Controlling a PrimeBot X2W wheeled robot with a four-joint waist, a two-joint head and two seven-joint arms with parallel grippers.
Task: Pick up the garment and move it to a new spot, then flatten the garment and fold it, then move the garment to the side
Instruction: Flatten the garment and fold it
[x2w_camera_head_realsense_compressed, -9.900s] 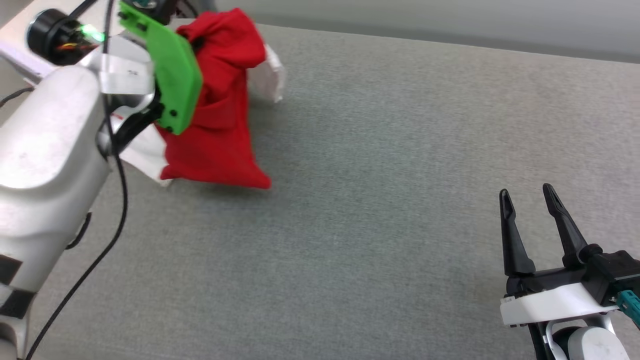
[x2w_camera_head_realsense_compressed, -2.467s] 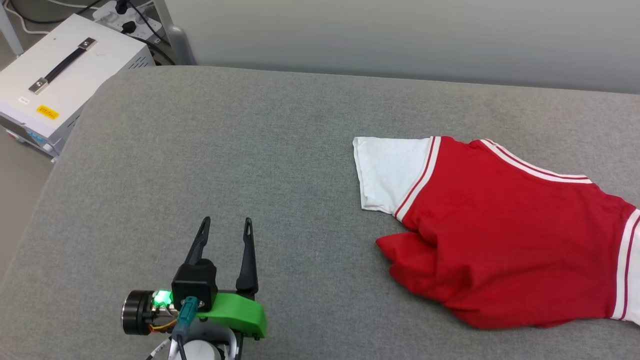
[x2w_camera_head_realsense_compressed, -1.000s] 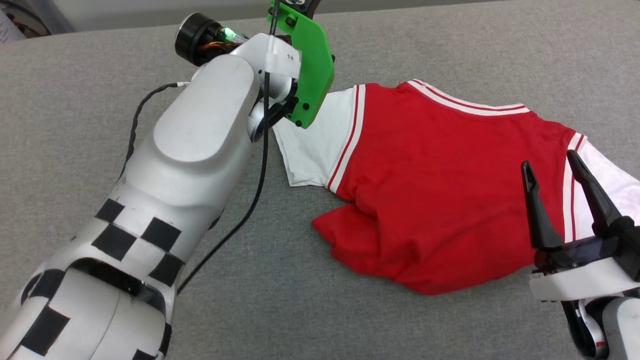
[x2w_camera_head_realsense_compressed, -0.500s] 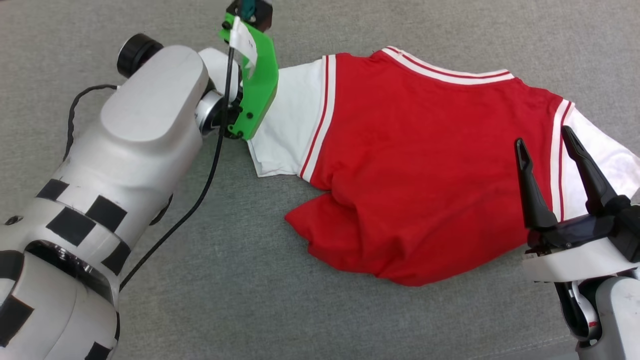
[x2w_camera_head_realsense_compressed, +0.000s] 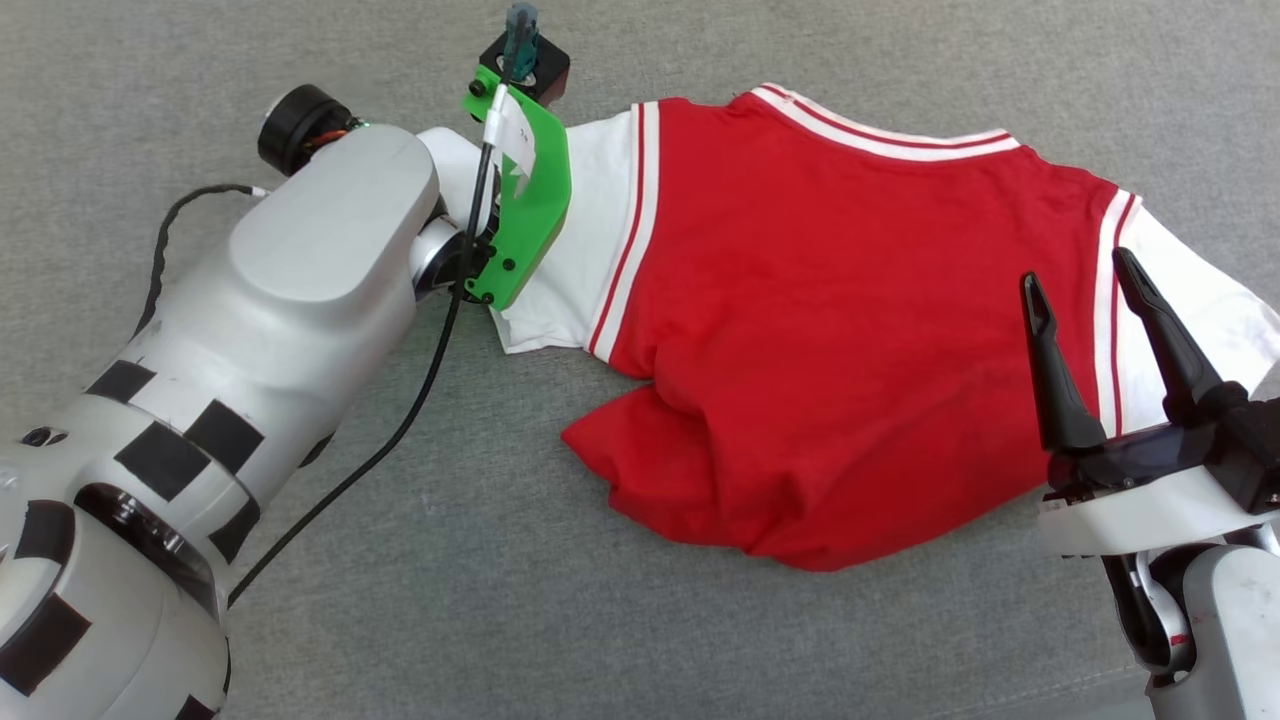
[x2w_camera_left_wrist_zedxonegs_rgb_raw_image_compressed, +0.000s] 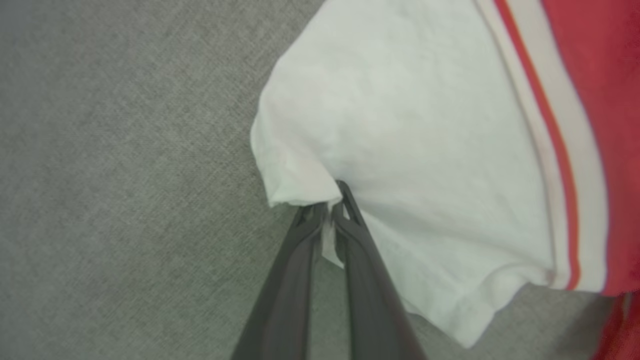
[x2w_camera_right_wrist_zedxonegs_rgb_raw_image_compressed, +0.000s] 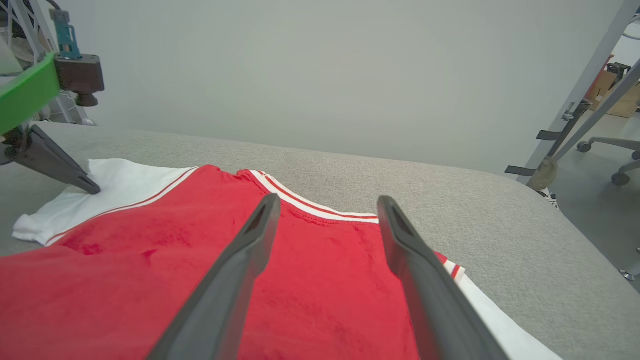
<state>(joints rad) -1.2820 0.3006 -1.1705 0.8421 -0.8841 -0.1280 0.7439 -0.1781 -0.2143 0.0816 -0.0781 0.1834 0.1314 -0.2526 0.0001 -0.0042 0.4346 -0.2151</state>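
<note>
Found the garment (x2w_camera_head_realsense_compressed: 850, 330) lying on the grey padded surface (x2w_camera_head_realsense_compressed: 400, 600), red body uppermost, with the striped collar trim toward the far side and the lower hem bunched and rumpled toward the near side. Noted a white sleeve (x2w_camera_left_wrist_zedxonegs_rgb_raw_image_compressed: 400, 125) at the end on the robot's left and a second white sleeve (x2w_camera_head_realsense_compressed: 1210, 310) at the right end, both edged with red-and-white striped trim against the red. Saw the left gripper (x2w_camera_left_wrist_zedxonegs_rgb_raw_image_compressed: 330, 202) down at the outer edge of the left-hand sleeve, fingers drawn together with a fold of white cloth pinched between the tips. Spotted the green bracket (x2w_camera_head_realsense_compressed: 525, 215) on that wrist overlapping the sleeve in the head view and hiding the fingers there, and a black cable (x2w_camera_head_realsense_compressed: 400, 430) trailing beside the pale forearm. Recorded the right gripper (x2w_camera_head_realsense_compressed: 1076, 272) with fingers spread well apart and nothing between them, poised over the right part of the red body beside the striped seam of the right sleeve; it was not touching the cloth. Made out, from the right wrist view, a plain pale wall (x2w_camera_right_wrist_zedxonegs_rgb_raw_image_compressed: 300, 75) behind the surface and a wheeled chair base (x2w_camera_right_wrist_zedxonegs_rgb_raw_image_compressed: 620, 178) off to the right.
</note>
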